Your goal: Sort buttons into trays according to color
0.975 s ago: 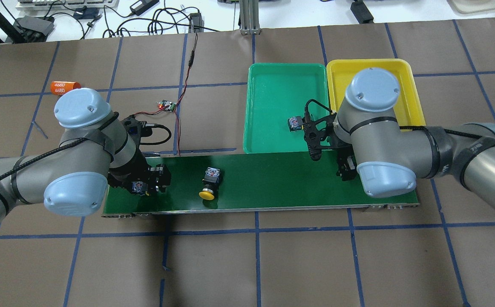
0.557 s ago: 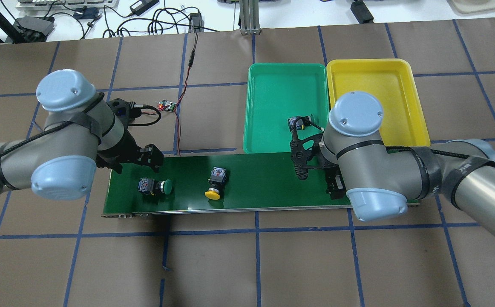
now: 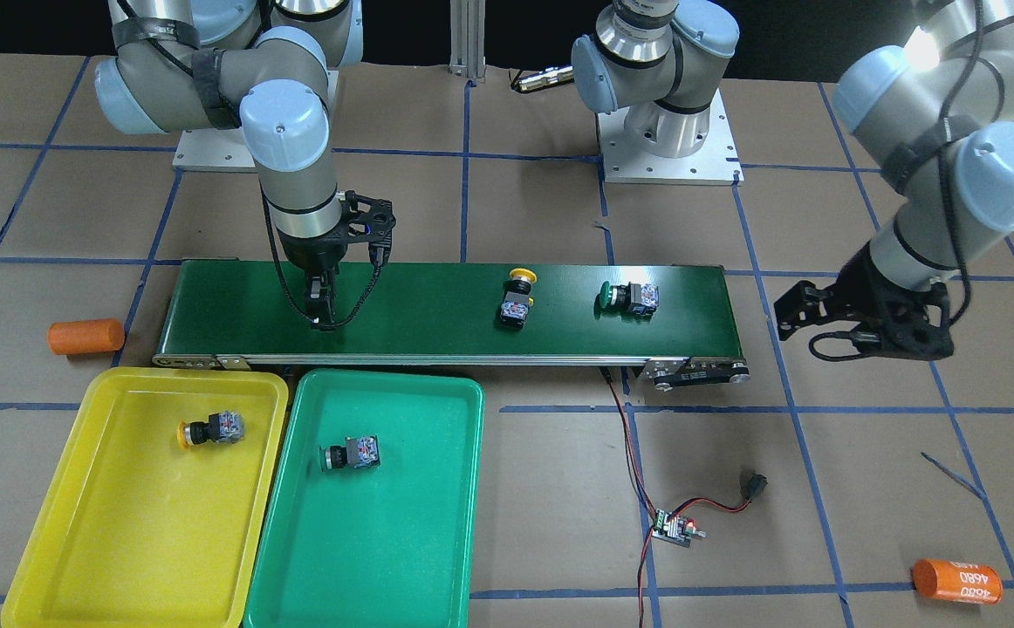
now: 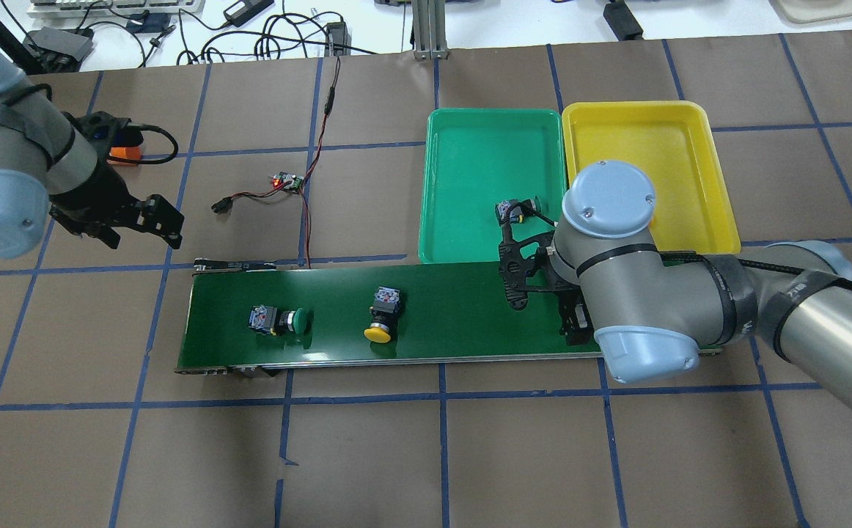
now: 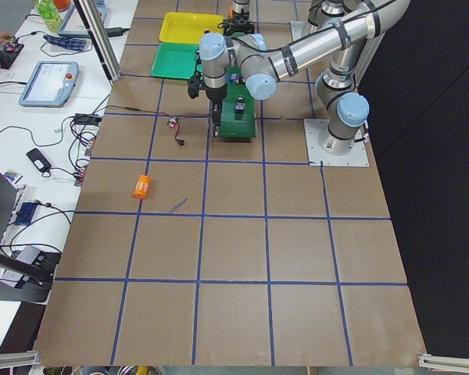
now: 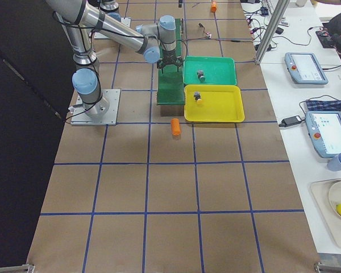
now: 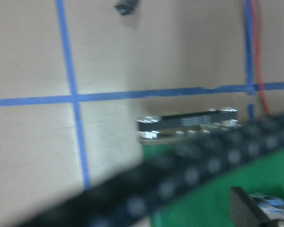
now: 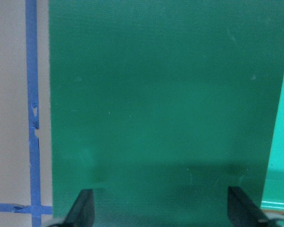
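Observation:
Two buttons lie on the belt, a green button (image 4: 280, 320) (image 3: 628, 297) and a yellow button (image 4: 383, 311) (image 3: 516, 302). Another green one (image 3: 349, 454) (image 4: 509, 211) rests in the green tray (image 4: 485, 139) (image 3: 385, 541). A yellow one (image 3: 210, 430) rests in the yellow tray (image 3: 132, 532) (image 4: 639, 139). My left gripper (image 4: 144, 227) (image 3: 799, 327) hangs off the belt's left end, open and holding nothing. My right gripper (image 3: 322, 310) (image 8: 163, 205) stands open just above the belt's right end, with only bare belt between its fingers (image 8: 85, 208).
The dark-green conveyor belt (image 4: 463, 301) runs across the middle, in front of the trays. A small circuit board (image 4: 288, 181) with red-black wires lies behind the belt. One orange cylinder (image 3: 85, 336) sits beside the yellow tray, another (image 3: 956, 582) far out on the left arm's side.
My left gripper let go of the green button on the belt and pulled back up and off to the left. The right arm moved a little further over the belt. Both belt buttons drifted right.

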